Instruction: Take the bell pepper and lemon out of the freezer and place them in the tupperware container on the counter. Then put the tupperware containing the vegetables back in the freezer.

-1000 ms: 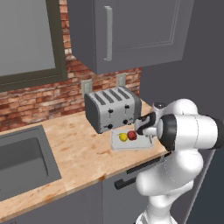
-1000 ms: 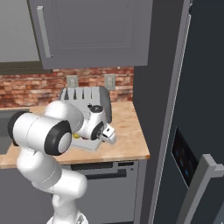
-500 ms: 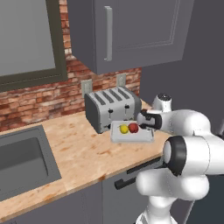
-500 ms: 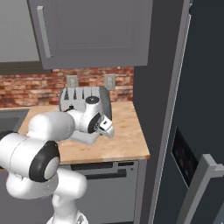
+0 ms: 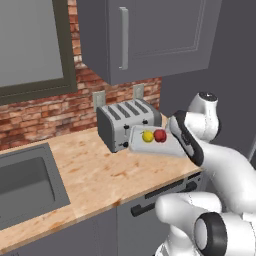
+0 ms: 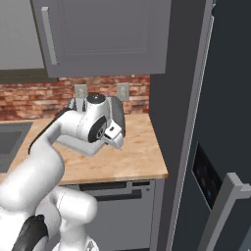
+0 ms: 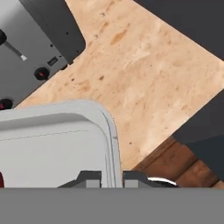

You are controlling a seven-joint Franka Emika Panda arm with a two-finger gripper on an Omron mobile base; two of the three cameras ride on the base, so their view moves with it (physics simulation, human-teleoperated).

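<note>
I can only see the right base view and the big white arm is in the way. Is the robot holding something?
Observer: Yes. In the left base view it holds the tupperware container up in front of the toaster, and it looks raised off the counter.
Operator: Is there any food in it?
Observer: The lemon and the bell pepper sit in it side by side.
Operator: How is it holding it?
Observer: In the hand view the gripper is shut on the container's edge, with one finger tip on each side of the wall.
</note>
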